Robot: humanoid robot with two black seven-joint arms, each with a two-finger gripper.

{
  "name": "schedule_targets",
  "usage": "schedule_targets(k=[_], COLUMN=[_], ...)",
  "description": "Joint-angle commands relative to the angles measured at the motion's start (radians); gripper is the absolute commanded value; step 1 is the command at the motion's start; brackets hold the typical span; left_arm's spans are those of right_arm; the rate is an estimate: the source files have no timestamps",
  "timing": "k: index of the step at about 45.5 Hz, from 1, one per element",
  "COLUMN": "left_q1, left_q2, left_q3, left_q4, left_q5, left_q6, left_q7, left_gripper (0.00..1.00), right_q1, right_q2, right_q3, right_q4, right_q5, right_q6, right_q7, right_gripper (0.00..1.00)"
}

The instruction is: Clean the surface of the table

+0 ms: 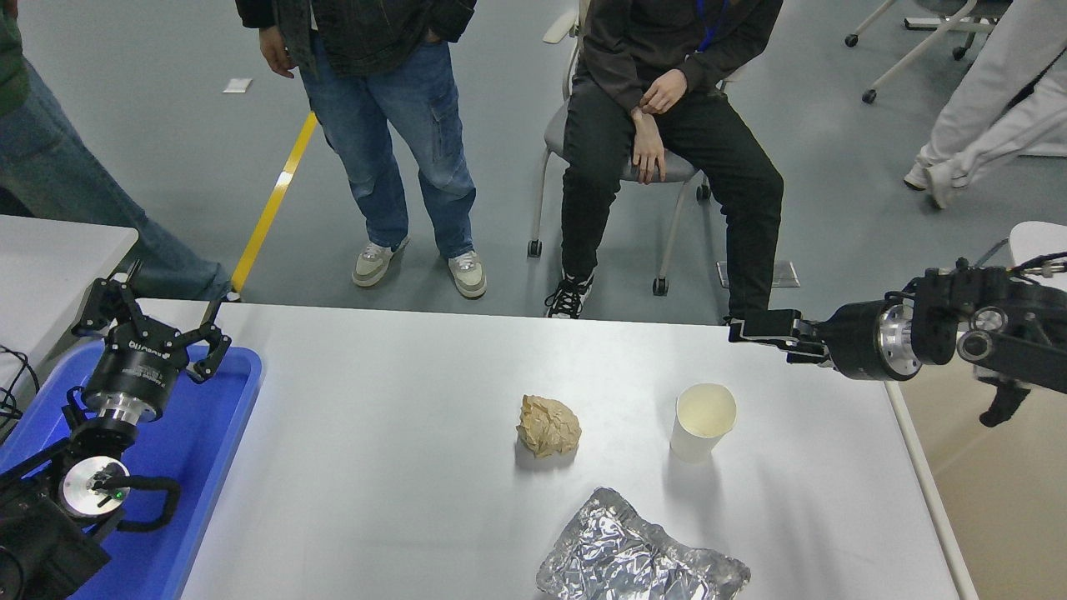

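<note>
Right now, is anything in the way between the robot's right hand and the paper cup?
No. The right gripper hangs above the table surface, up and right of the paper cup. Only bare tabletop lies between them. The crumpled brown paper and foil sit elsewhere.

table (400,500): matte white-grey, plain
tray (200,450): bright blue
left gripper (150,321): black, silver wrist ring below
right gripper (754,332): black, silver ring behind
paper ball (548,425): tan-brown, crumpled
cup (703,421): white, cream inside
foil (638,557): shiny silver, creased
floor (500,167): grey, with one yellow stripe
jeans (400,133): blue
seated person (667,108): black trousers, dark top, possibly brownish
side table (50,258): white
</note>
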Motion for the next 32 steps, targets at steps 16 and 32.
schedule_targets(k=[16,32], left_q1=[0.000,0.000], left_q2=[0.000,0.000], left_q3=[0.000,0.000], left_q4=[0.000,0.000], left_q5=[0.000,0.000], left_q6=[0.000,0.000], left_q7=[0.000,0.000], left_gripper=[1.00,1.00], right_q1=[-0.003,-0.075], right_q2=[0.139,0.180], right_q3=[-0.030,-0.036], right_q4=[-0.029,-0.109], right_q5=[0.074,0.057], right_q6=[0.010,0.013], right_q7=[-0.177,-0.203], right_gripper=[0.99,0.99])
